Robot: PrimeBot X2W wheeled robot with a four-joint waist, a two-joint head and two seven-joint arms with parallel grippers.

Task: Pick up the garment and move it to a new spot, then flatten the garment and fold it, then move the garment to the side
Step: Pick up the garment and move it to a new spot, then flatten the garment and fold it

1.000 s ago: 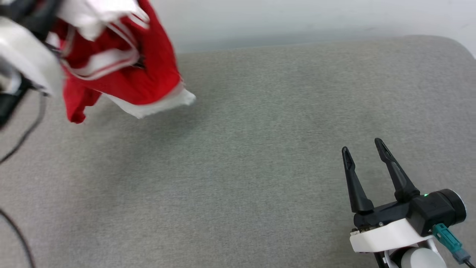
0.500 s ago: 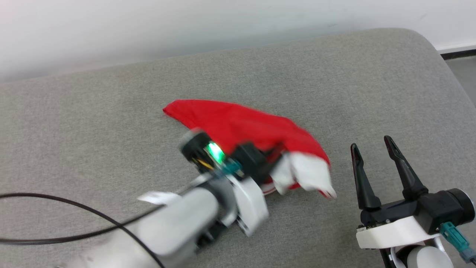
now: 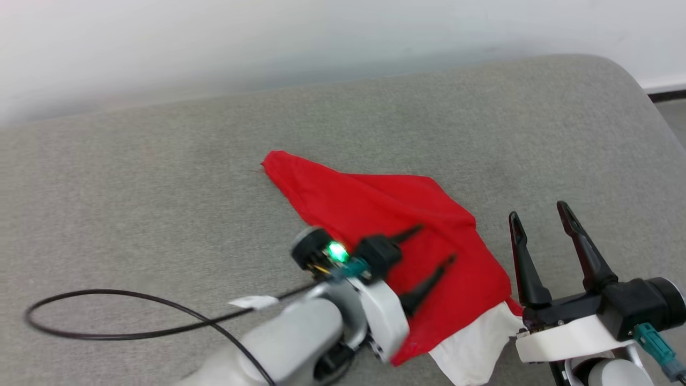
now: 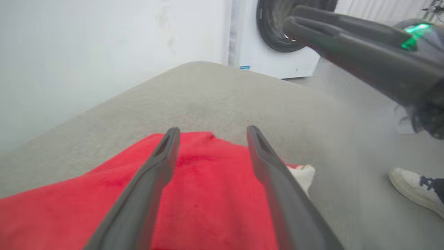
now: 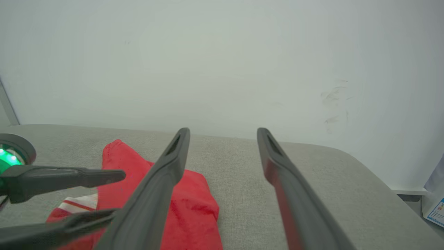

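The garment (image 3: 375, 209) lies loosely spread on the grey cushioned surface (image 3: 161, 187), mostly red, with a white sleeve part (image 3: 471, 348) at its near edge. My left gripper (image 3: 437, 244) hovers over its near half, open, with nothing between its fingers. In the left wrist view the left gripper (image 4: 212, 129) stands wide above the red garment (image 4: 208, 194). My right gripper (image 3: 538, 211) is open just right of the garment's edge, holding nothing. The right wrist view has the right gripper (image 5: 223, 130) open, with the garment (image 5: 194, 205) and the left gripper (image 5: 116, 194) at its left.
A black cable (image 3: 134, 300) loops over the surface beside my left arm. A pale wall (image 3: 268, 43) runs behind the surface, whose rounded right end (image 3: 632, 91) drops off. A person's shoe (image 4: 412, 187) stands on the floor beyond that end.
The left gripper carried the garment down from the upper left, laid it on the surface and opened, letting it go. The head camera shifted. The right gripper stayed open.
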